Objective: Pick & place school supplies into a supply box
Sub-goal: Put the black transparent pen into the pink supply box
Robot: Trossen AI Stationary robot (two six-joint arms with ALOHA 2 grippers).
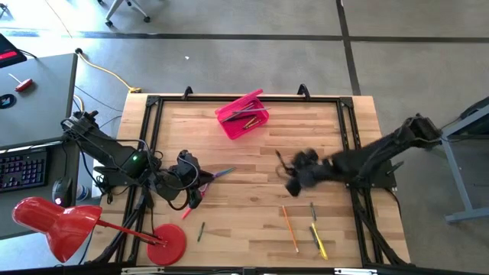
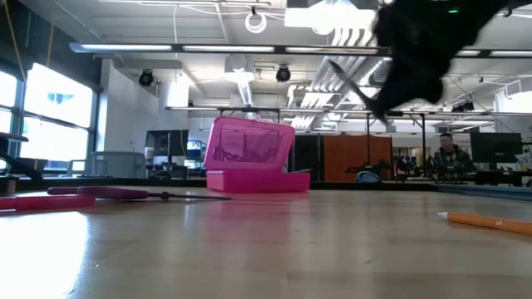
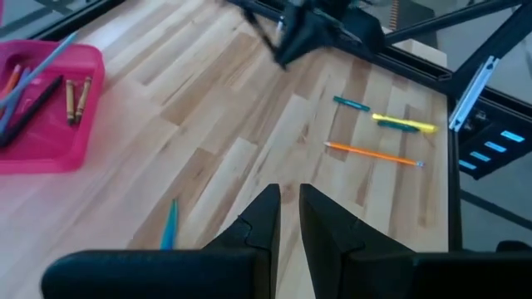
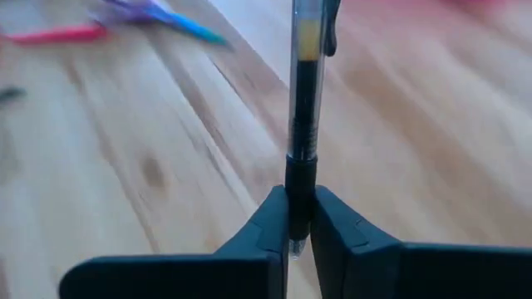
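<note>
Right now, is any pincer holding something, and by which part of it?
The right pincer grips a black pen near its tip end. The left pincer is nearly shut and holds nothing.

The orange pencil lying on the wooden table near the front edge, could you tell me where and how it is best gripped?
Probably mid-shaft, from straight above. The thin orange pencil lies flat on the light wooden table, clear of the yellow pen beside it, so fingers should close across its narrow width. The right end effector already holds a black pen.

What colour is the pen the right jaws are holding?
Black, with a clear upper barrel showing a yellow band; the pen shows best in the right wrist view.
</note>
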